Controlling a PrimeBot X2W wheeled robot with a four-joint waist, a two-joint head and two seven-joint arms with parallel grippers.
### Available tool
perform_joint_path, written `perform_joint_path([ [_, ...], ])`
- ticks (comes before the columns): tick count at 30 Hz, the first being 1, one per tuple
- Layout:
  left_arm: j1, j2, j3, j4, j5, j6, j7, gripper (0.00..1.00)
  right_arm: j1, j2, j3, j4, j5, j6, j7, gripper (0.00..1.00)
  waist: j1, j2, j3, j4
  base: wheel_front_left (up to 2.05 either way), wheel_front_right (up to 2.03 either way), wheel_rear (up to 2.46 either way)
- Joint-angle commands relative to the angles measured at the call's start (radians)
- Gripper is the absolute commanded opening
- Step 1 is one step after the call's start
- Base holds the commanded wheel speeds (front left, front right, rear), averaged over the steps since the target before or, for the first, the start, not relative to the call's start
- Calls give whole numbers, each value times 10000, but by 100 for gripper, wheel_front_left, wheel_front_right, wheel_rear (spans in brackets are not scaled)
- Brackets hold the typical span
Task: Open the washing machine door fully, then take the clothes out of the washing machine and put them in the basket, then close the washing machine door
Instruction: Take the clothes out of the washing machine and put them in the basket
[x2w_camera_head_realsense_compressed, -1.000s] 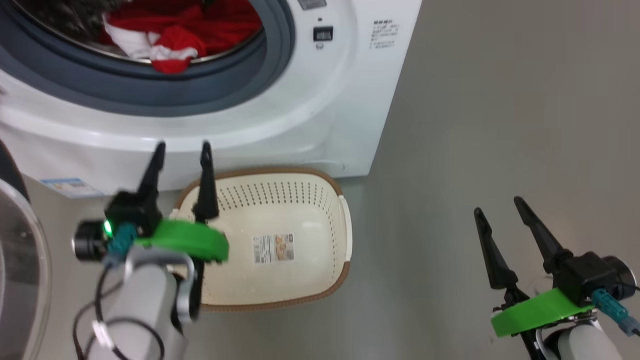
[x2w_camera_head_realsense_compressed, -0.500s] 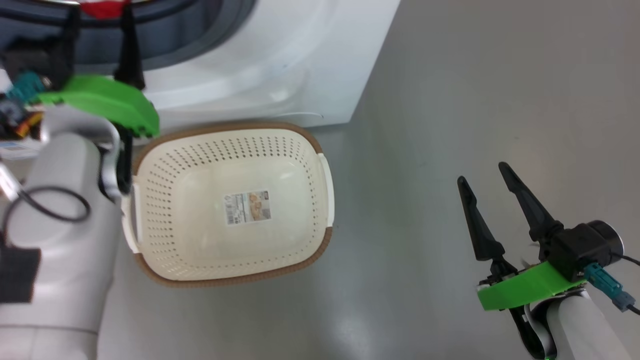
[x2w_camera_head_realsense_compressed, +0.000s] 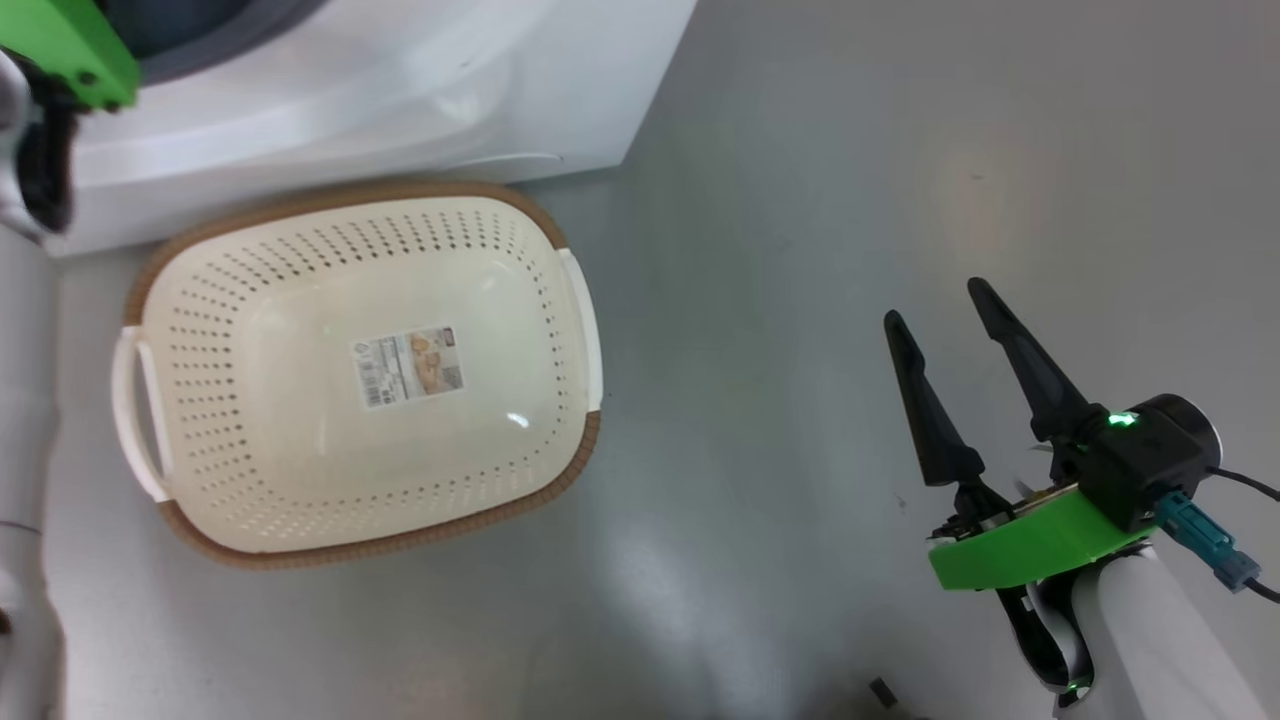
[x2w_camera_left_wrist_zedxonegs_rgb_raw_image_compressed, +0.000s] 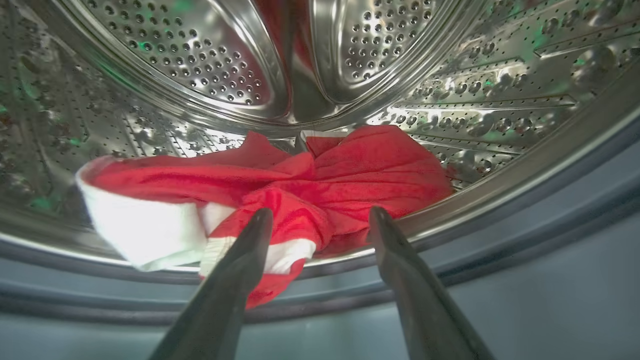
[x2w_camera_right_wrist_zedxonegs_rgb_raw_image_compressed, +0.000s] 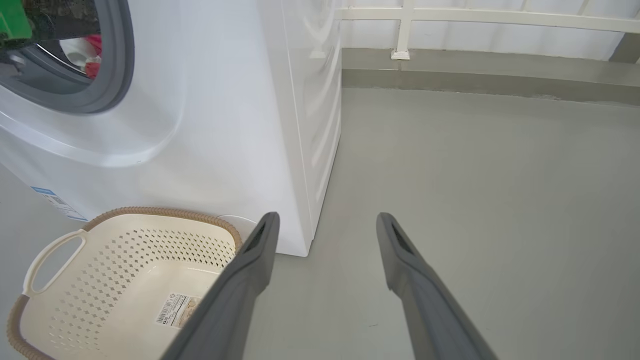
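The head camera has swung since half a second ago, so the basket (x2w_camera_head_realsense_compressed: 250, 250) sits further left in that view, yet it still stands on the floor (x2w_camera_head_realsense_compressed: 800, 200) against the washing machine (x2w_camera_head_realsense_compressed: 400, 90). The left gripper (x2w_camera_left_wrist_zedxonegs_rgb_raw_image_compressed: 320, 212) has moved from beside the basket to the drum (x2w_camera_left_wrist_zedxonegs_rgb_raw_image_compressed: 225, 65) mouth, fingers apart, tips just short of the clothes (x2w_camera_left_wrist_zedxonegs_rgb_raw_image_compressed: 350, 170), which lie at the drum's near lip. The right gripper (x2w_camera_head_realsense_compressed: 932, 302) stays spread over bare floor, well right of the basket.
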Motion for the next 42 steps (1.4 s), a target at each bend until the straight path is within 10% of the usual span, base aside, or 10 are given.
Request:
perform_joint_path([
  [1, -337, 552, 124, -75, -85, -58, 180, 100, 7, -14, 289, -235, 80, 33, -63, 100, 0, 0, 393, -317, 0, 0, 0],
  [18, -1519, 1285, 5, 910, -45, 664, 1652, 100, -333, 128, 667, -128, 365, 33, -63, 100, 0, 0, 912, -842, 0, 0, 0],
  [21, -1566, 1257, -67, 974, -36, 758, 1886, 19, -320, 132, 622, -123, 352, 33, -63, 100, 0, 0, 912, -821, 0, 0, 0],
  [23, -1593, 1265, -114, 950, -14, 816, 1884, 0, -338, 135, 611, -121, 335, 33, -63, 100, 0, 0, 919, -811, 0, 0, 0],
  [42, -1032, 993, -362, 21, -101, 758, 360, 0, -221, -35, 475, -112, 127, 33, -63, 100, 0, 0, 239, -414, 0, 0, 0],
])
